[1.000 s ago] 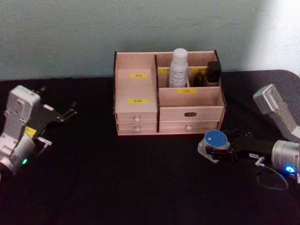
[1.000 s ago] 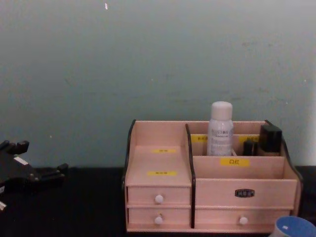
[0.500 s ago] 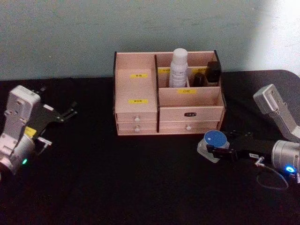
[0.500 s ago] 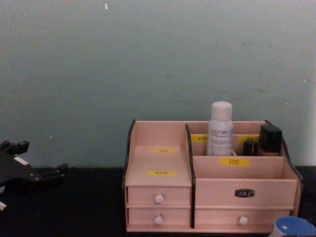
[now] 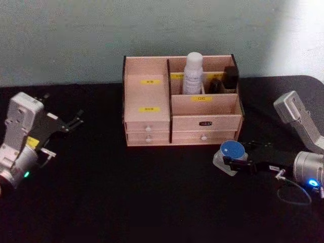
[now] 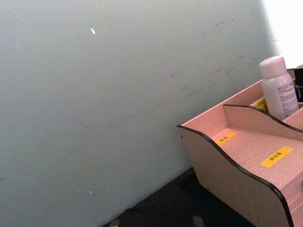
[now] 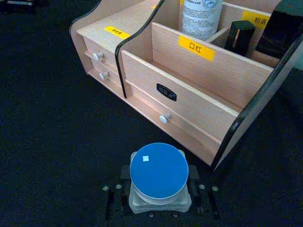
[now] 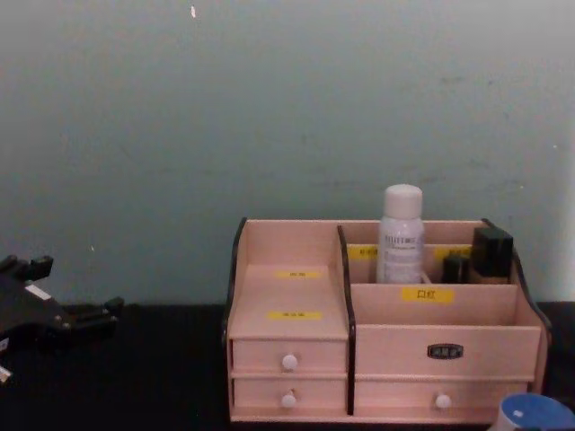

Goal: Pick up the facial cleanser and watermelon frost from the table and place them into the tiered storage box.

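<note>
Checking in halfway through this one, by my reckoning. The facial cleanser (image 5: 193,73) is already standing upright in the back middle compartment of the tiered storage box (image 5: 147,93), so that half looks done. The watermelon frost (image 7: 159,170) is what's left. It sits on the tabletop (image 5: 126,192) just in front of the box's lower right corner, near the bottom drawer.

My right claw (image 7: 159,189) is around the jar, and its fingers (image 7: 124,183) look snug against the glass on both sides, so I'd call that a grip. The jar hasn't come off the cloth yet as far as I can see. It still needs lifting and dropping into a free compartment.

The left claw (image 5: 71,123) is parked at the left edge of the head view, well away from everything. It's wide open.

On materials, the box is pale pinkish wood with visible grain, black curved edges, yellow labels and little white knobs (image 7: 164,117) on the drawers. The jar is squat, thick clear glass with a flat round blue lid, which I'd guess is slippery and heavy for its size. The cleanser is a slim matte white cylinder with a rounded cap. Two small black bottles (image 5: 231,77) sit in the back right compartment. The tabletop is covered in a soft black cloth.
</note>
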You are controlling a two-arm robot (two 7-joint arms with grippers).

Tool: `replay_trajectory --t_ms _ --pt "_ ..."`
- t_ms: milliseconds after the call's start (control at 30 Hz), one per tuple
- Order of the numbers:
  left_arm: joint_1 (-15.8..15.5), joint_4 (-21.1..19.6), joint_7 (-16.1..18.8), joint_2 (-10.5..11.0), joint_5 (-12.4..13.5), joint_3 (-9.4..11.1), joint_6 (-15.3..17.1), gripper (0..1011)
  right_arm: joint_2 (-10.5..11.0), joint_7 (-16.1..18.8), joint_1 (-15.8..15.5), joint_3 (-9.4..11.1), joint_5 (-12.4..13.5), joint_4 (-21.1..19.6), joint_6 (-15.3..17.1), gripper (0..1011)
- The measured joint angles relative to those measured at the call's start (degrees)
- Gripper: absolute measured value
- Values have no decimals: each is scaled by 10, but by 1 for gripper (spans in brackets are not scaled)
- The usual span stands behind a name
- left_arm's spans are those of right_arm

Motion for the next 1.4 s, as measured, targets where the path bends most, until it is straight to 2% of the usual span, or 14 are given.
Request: replay_trajectory --t_ms 233,433,667,833,1000,1400 --pt "0 0 0 0 0 0 0 1001 0 3 -1 6 4 -2 -6 707" --pt "0 0 0 0 0 0 0 1001 12 28 -2 9 17 -15 -15 707" --pt "0 0 0 0 0 0 0 1001 26 63 10 -2 30 -30 -30 707" --pt "0 0 0 0 0 0 0 1001 26 71 28 -15 29 -34 -30 707" --pt "0 0 0 0 0 0 0 1001 22 76 49 -27 26 -34 -31 707" --pt "0 0 0 0 0 0 0 1001 -9 88 108 -57 25 -16 -38 707"
